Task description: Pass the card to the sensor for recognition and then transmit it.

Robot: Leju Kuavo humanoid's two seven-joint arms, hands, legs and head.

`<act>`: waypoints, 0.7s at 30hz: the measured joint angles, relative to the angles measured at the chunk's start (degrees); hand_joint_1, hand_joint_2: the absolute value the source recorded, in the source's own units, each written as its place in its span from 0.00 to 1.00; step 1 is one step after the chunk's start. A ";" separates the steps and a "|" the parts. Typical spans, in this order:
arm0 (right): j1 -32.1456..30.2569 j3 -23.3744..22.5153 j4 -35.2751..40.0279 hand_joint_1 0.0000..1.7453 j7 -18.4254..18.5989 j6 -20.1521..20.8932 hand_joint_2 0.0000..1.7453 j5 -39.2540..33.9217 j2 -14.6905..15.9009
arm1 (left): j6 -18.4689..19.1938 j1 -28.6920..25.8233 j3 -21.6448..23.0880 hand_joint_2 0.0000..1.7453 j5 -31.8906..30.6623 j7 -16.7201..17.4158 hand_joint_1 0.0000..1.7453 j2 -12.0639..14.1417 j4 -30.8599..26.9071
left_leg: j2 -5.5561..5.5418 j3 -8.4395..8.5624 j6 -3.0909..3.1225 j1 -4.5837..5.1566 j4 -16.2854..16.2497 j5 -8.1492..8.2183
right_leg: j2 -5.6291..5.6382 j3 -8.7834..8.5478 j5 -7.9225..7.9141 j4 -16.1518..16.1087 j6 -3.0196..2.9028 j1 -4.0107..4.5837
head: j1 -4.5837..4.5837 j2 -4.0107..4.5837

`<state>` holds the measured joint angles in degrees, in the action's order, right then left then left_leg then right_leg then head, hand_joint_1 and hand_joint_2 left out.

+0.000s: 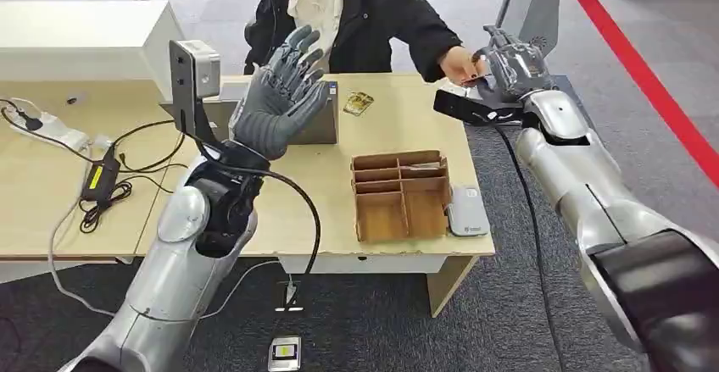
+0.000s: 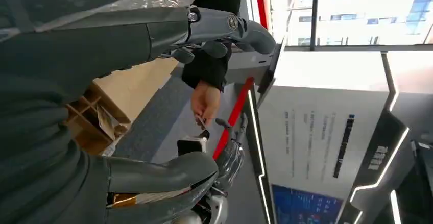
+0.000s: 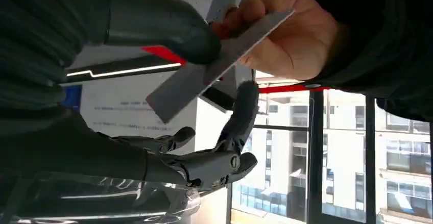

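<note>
A grey card (image 3: 214,71) is held from both ends. My right hand (image 1: 513,67) pinches one end between thumb (image 3: 168,30) and a finger (image 3: 246,106), past the table's far right corner. The person's hand (image 1: 462,65) grips the other end (image 3: 286,35). In the left wrist view the person's hand (image 2: 206,99) shows above my right hand. My left hand (image 1: 280,92) is raised over the middle of the table, fingers spread, holding nothing. The grey wrist camera sits on a black bracket just left of it.
A person in a dark jacket (image 1: 373,8) sits behind the table (image 1: 51,211). A divided cardboard box (image 1: 398,194) and a white flat device (image 1: 466,211) sit at the front right. Loose cards (image 1: 358,102) lie further back. A power adapter with cables (image 1: 102,177) lies at the left.
</note>
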<state>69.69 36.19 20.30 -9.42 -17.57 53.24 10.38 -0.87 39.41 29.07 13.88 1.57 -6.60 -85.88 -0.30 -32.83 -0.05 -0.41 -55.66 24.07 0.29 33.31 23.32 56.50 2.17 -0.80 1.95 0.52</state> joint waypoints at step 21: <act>0.32 -0.22 -0.44 1.00 -3.22 -0.72 1.00 -4.75 0.00 | 0.24 -0.30 0.00 1.00 0.42 0.90 0.00 0.07 -1.27 | 0.01 0.00 0.00 0.00 -0.01 0.00 | 0.00 -0.01 0.00 0.01 0.00 0.00 | 0.02 0.00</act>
<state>70.01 35.98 19.87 -12.64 -18.29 48.50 10.38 -0.63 39.11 29.07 14.29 2.47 -6.54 -87.14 -0.30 -32.83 -0.05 -0.41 -55.66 24.07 0.29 33.30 23.32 56.51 2.17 -0.80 1.97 0.52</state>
